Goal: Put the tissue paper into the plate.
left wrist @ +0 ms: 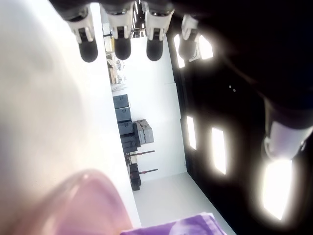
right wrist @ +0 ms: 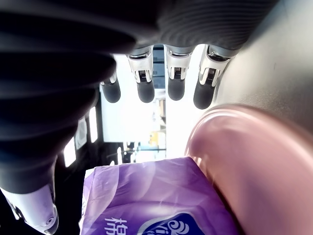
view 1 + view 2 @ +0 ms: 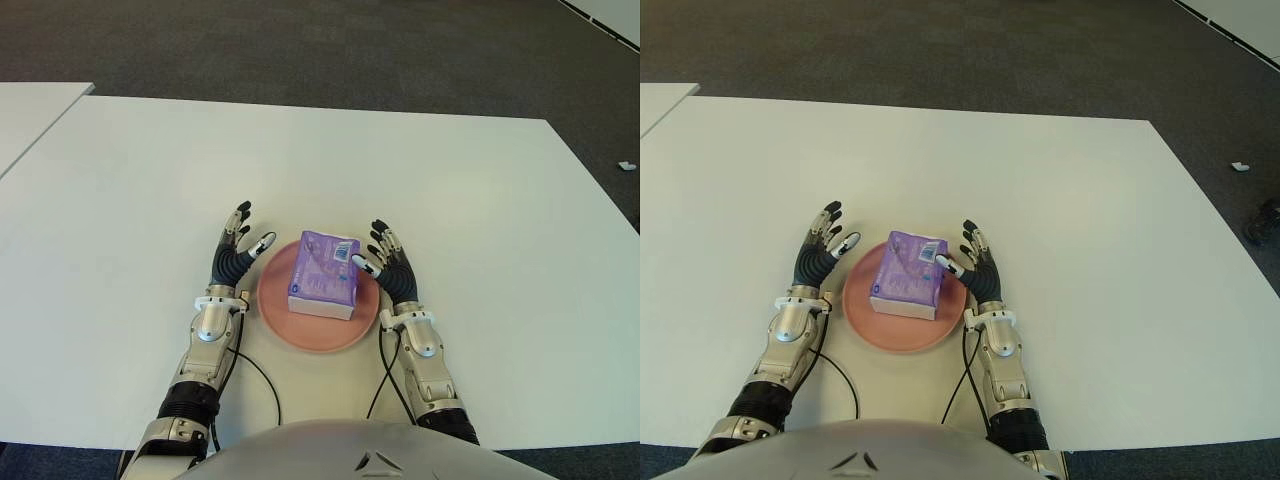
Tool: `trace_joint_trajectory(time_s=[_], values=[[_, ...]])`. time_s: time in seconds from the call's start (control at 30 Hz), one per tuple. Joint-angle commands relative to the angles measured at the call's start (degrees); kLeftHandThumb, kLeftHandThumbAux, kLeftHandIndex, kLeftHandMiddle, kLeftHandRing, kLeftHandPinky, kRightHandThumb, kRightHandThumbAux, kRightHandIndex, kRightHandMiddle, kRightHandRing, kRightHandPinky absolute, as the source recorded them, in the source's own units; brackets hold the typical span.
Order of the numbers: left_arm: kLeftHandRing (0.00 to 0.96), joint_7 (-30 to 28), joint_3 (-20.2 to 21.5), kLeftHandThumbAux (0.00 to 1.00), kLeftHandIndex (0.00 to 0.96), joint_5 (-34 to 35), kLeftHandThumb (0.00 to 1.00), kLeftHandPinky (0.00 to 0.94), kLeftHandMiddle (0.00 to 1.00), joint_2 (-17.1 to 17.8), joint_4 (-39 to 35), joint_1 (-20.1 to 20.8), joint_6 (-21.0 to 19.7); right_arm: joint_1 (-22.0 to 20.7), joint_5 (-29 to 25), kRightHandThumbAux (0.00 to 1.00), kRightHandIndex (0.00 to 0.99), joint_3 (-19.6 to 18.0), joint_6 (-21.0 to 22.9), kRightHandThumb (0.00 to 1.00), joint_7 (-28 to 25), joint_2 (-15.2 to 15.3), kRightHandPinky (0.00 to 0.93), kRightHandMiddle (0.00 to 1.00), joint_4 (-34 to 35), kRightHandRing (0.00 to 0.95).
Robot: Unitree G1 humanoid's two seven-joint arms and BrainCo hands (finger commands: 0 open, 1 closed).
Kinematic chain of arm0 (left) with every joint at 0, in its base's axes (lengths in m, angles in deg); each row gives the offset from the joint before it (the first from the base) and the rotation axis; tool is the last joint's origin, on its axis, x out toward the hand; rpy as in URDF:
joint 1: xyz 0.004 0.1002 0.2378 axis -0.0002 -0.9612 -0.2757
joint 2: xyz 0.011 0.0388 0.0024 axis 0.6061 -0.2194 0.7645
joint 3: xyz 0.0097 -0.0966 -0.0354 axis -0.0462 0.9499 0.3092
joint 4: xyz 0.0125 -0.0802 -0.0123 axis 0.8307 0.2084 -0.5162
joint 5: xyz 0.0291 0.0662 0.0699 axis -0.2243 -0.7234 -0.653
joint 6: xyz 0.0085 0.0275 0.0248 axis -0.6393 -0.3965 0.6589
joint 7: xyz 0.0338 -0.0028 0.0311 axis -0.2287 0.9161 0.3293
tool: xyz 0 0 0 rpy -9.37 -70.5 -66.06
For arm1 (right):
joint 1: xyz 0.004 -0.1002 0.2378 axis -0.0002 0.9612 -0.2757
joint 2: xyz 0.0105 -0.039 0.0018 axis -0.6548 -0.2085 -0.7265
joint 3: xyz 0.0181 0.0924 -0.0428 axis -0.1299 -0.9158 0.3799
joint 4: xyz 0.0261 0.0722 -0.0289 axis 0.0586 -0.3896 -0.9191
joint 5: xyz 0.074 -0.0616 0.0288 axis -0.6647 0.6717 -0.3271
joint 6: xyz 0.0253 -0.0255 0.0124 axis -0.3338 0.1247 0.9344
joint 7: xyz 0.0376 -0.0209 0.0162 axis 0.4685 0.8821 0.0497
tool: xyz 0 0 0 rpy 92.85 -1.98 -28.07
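Squarely on the round pink plate [image 3: 300,335] sits the purple plastic-wrapped pack of tissue paper [image 3: 324,275], near the robot's edge of the wide white table [image 3: 420,190]. The left hand [image 3: 232,255] shows just left of the plate, the right hand [image 3: 390,265] just right of it, both with fingers spread and holding nothing. The right thumb tip is at the pack's right top edge (whether it touches cannot be told), while the left thumb points over the plate's left rim, short of the pack.

Bare tabletop runs wide to the left, right and far side of the plate; dark grey carpet [image 3: 300,50] lies beyond the far edge, and a second white table [image 3: 30,115] stands at far left, apart by a narrow gap. Black cables [image 3: 262,378] trail across the table from each wrist toward the robot's body.

From the right wrist, four dark fingertips [image 2: 144,90] show at the top of the view, with the pack's printed wrapper and the plate's curved rim lower in it, detail the head cameras miss. From the left wrist, fingertips [image 1: 88,49] extend over the table, with only a corner of the pack showing and room shelving far beyond.
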Motion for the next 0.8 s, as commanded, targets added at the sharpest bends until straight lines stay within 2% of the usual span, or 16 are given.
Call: trace_joint_trajectory(time_s=[0.03, 0.8], values=[[0.000, -0.7, -0.3, 0.528, 0.000, 0.4, 0.000, 0.000, 0.000, -0.5, 0.9, -2.7, -1.1, 3.0, -0.8, 0.690, 0.000, -0.8, 2.5, 0.000, -0.1, 0.2, 0.000, 0.037, -3.0, 0.003], [0.000, -0.2, 0.7, 0.549, 0.000, 2.8, 0.000, 0.000, 0.000, -2.0, -0.3, -3.7, -5.3, 3.0, -0.9, 0.690, 0.005, -1.1, 1.7, 0.000, 0.3, -0.5, 0.000, 0.040, -3.1, 0.005]])
